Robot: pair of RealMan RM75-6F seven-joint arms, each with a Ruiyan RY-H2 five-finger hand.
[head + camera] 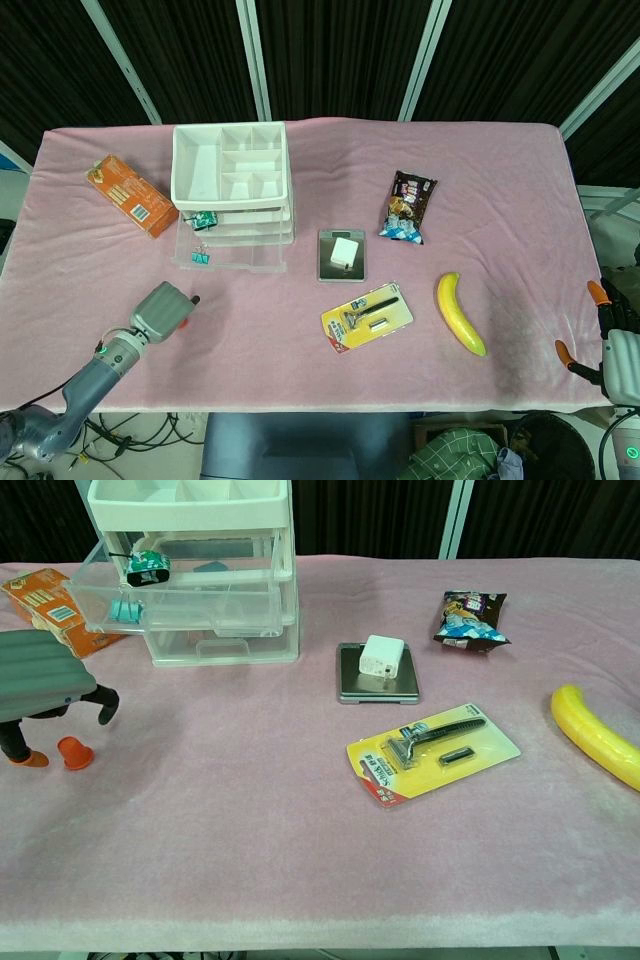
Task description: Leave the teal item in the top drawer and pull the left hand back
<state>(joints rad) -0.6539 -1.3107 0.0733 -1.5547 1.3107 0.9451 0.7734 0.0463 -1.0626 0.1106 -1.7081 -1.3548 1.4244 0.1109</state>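
On the pink table (300,250) the biggest thing is the white drawer unit (232,170), which stands at the far left part. Its top drawer (175,580) is pulled out toward me, and the teal item (146,564), which looks like a small toy tank, lies inside it near the front left corner. A lower drawer (232,256) is also pulled out, with a teal binder clip (200,258) in it. So I judge that the placing part is done, and only the pulling back remains or is almost finished.

My left robot hand (163,311) is low over the table near the front left edge, well apart from the drawers. It holds nothing; in the chest view its fingers (70,752) are apart and point down, close to the cloth. My right robot hand (610,345) is at the front right corner, its orange tips spread, and it also holds nothing.

Other things lie well apart from both hands: an orange box (131,195) left of the drawers, a banana (459,312), a razor pack (367,316), a snack bag (408,206), and a white charger (347,251) on a grey tray (341,271).

What could go wrong now: the fingertips of my left hand are so near the cloth that, if I draw the arm back without lifting, they can catch it and drag it, and this may shift the drawer unit. The open drawers also stick out, so a careless swing to the far side can knock them.
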